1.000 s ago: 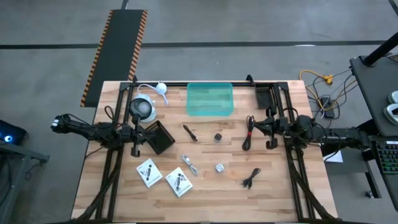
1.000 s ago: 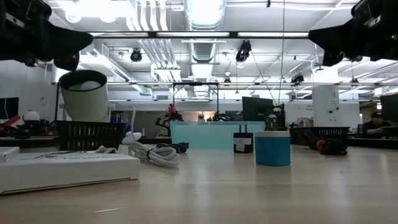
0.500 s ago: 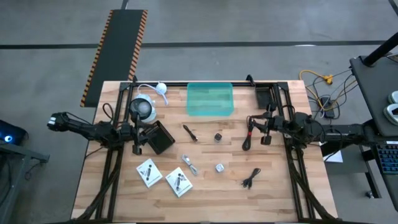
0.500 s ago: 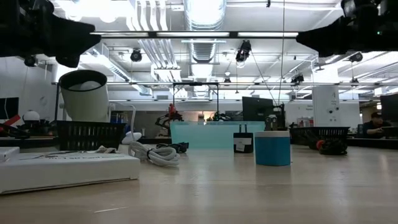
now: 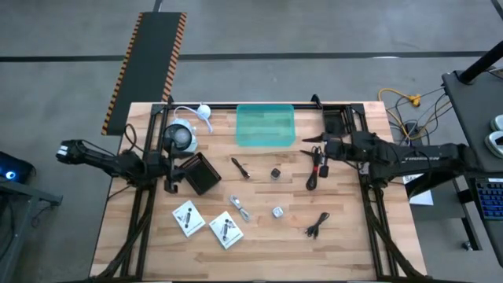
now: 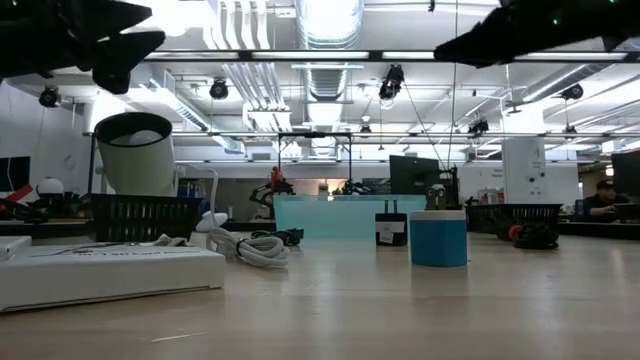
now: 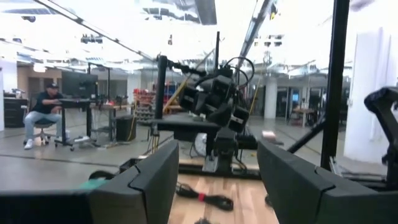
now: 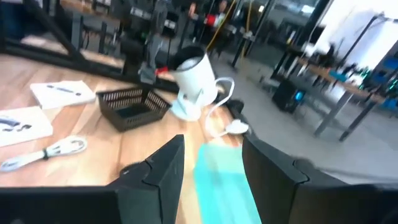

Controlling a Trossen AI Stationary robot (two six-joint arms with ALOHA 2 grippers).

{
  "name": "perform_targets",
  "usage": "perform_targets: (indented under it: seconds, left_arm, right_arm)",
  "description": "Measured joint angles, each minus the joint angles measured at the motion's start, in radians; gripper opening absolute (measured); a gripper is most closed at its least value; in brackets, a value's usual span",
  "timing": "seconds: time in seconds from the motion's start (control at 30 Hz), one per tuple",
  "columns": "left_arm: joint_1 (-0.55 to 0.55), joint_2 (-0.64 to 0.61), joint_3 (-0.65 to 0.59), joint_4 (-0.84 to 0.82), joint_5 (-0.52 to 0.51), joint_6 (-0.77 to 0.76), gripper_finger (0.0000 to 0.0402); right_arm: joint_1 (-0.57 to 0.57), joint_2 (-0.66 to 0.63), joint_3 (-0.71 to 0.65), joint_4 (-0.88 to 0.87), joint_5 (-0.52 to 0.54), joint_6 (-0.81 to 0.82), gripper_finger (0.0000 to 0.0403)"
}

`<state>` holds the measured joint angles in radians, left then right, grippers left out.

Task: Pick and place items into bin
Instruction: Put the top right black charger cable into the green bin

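The teal bin [image 5: 266,126] stands at the table's far middle. The items lie loose on the wood: a coiled black cable with a red tie [image 5: 314,170], a second black cable [image 5: 316,226], a dark stick [image 5: 240,167], a small dark bit [image 5: 276,173], a silvery bit [image 5: 277,211], a white cord [image 5: 240,207] and two white packets [image 5: 189,218] [image 5: 225,230]. My left gripper [image 7: 214,180] hangs open above the table's left side, beside the black box [image 5: 202,173]. My right gripper [image 8: 211,168] is open, raised right of the bin [image 8: 221,183], over the coiled cable.
A white round device with a cord [image 5: 179,137] stands at the far left, next to the black box. A flat black tray [image 5: 336,122] lies right of the bin. Dark frame struts [image 5: 141,220] cross both sides of the table. People sit in the room behind.
My right gripper has risen and swung toward the table's left and far edge, tipping from a slant to nearly level, and now stands beside the bin. My left gripper has tipped upward a little, and in the low view its fingers have parted.
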<state>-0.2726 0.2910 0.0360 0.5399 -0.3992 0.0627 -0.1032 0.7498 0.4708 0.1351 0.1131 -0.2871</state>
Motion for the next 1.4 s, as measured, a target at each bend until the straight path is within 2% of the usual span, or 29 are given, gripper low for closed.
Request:
perform_targets:
  seconds: [0.3,0.53,0.83,0.97,1.07,1.2,1.4]
  left_arm:
    - [0.0,0.008,0.0,0.028,-0.003,0.0,0.0203]
    - [0.0,0.008,0.001,0.028,-0.003,-0.003,0.0203]
    - [0.0,0.008,0.001,0.029,-0.003,-0.003,0.0203]
    - [0.0,0.004,0.001,0.029,-0.003,-0.003,0.0203]
    - [0.0,0.003,0.001,0.027,-0.003,-0.003,0.0203]
    - [0.0,0.003,0.001,0.027,-0.003,-0.003,0.0203]
    - [0.0,0.002,0.001,0.029,-0.003,-0.003,0.0202]
  right_arm:
    - [0.0,0.109,0.205,-0.339,-0.007,0.018,0.0141]
    - [0.0,0.196,0.347,-0.676,-0.006,0.055,0.015]
    - [0.0,0.31,0.44,-1.02,-0.008,-0.039,0.0162]
    - [0.0,0.37,0.443,-1.121,-0.017,-0.057,0.0159]
    - [0.001,0.429,0.436,-1.175,-0.063,-0.056,0.0157]
    - [0.001,0.525,0.422,-1.177,-0.146,-0.059,0.0157]
    - [0.002,0.673,0.416,-1.175,-0.163,-0.124,0.0147]
